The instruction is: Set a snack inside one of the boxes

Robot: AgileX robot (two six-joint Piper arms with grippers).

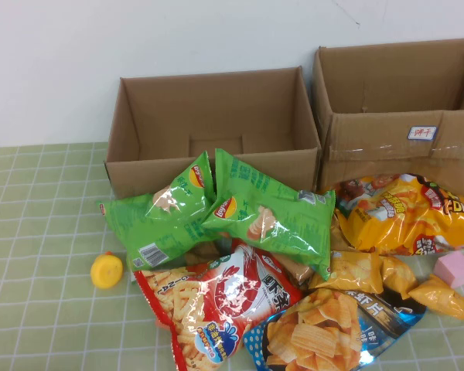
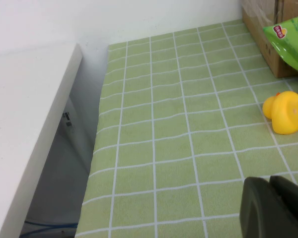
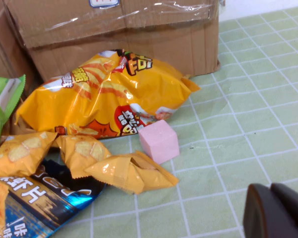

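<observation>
1. Sitting on a green grid-patterned tablecloth (image 1: 39,232): a heap of glossy, crinkled snack bags, just in front of two open corrugated cardboard boxes.
2. Left box (image 1: 209,127) is plain brown; right box (image 1: 394,100) has clear tape across its front and a small white label.
3. Two green chip bags (image 1: 216,212) lean against the left box's front wall. Red-and-white fries bag (image 1: 216,297) and blue bag (image 1: 332,328) lie nearest the robot; large orange bag (image 1: 402,212) touches the right box.
4. Small yellow rubber duck (image 1: 107,270) sits just left of the heap, pink cube (image 1: 455,269) at its right edge.
5. Left gripper (image 2: 275,208): dark, over bare cloth near the duck, touching nothing; fingers shut.
6. Right gripper (image 3: 278,210): over cloth near the cube, holding nothing; same, shut.
</observation>
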